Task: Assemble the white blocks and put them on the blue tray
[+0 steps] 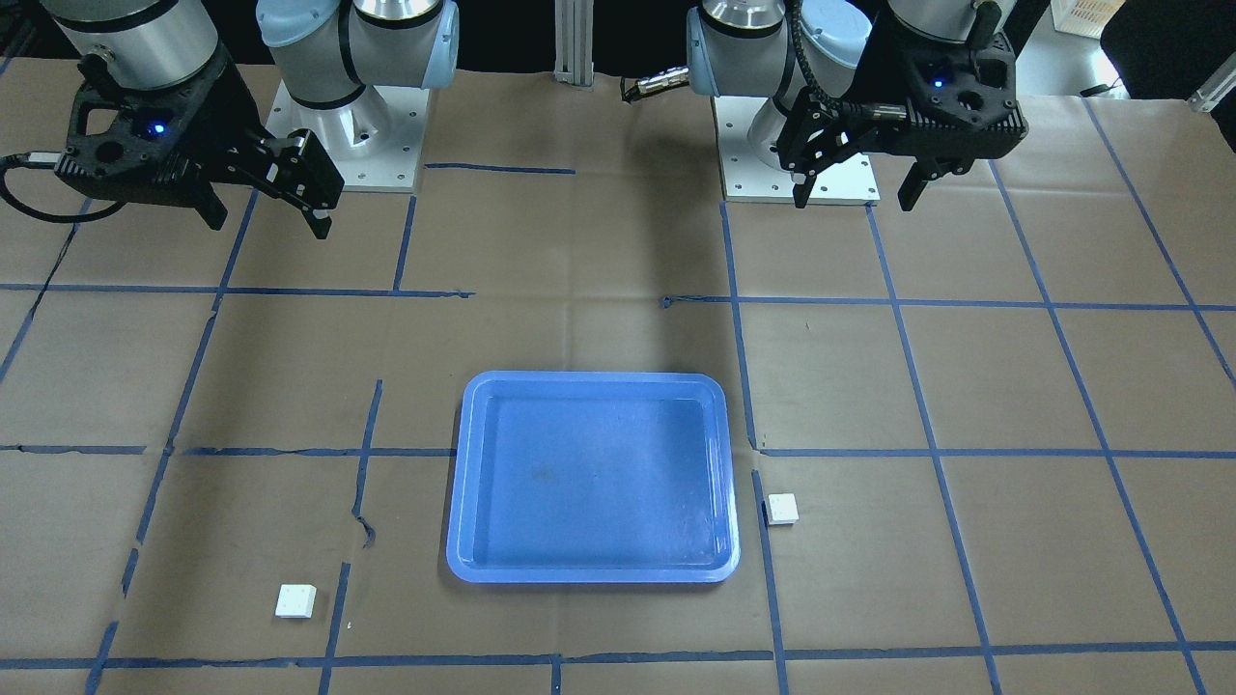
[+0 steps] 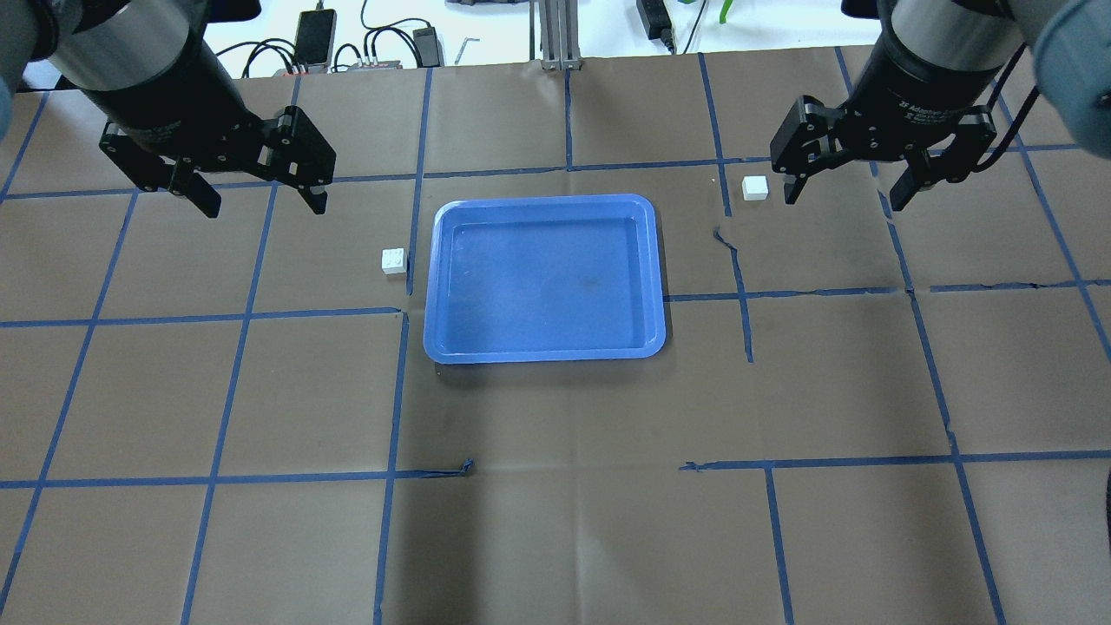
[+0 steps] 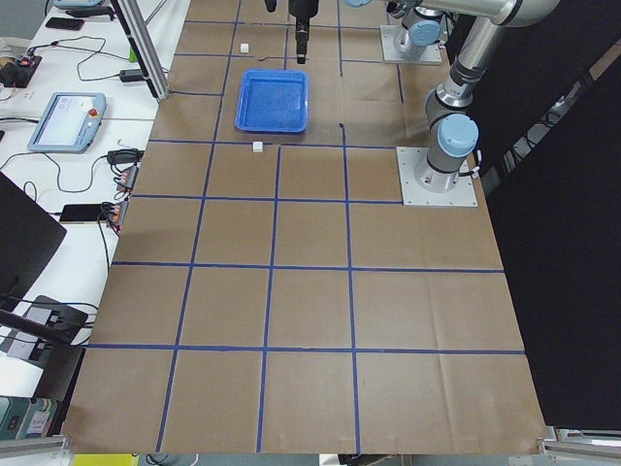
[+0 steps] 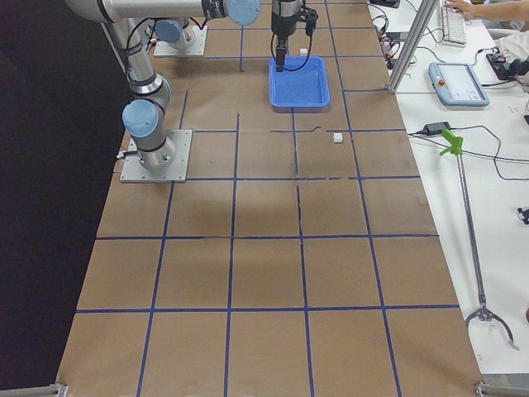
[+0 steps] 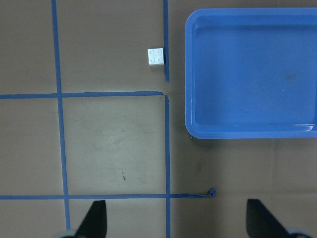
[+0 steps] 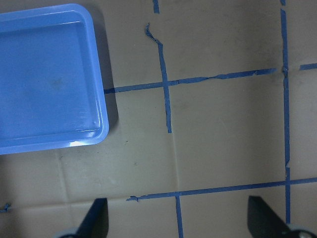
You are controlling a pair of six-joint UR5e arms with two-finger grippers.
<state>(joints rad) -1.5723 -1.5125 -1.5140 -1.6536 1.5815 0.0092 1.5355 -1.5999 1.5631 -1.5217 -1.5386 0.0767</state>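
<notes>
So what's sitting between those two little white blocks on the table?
The blue tray. The overhead view shows it best: one white block sits just off its left rim, the other white block farther off to its right.

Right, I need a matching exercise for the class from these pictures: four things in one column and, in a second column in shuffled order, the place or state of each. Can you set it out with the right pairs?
Things
1. blue tray
2. left gripper
3. white block on the robot's left
4. white block on the robot's right

Places or states
A. lies well apart from the tray
B. empty, nothing in it
C. lies close beside the tray, not touching it
D. open, holding nothing

Pairs: 1-B; 2-D; 3-C; 4-A
</notes>
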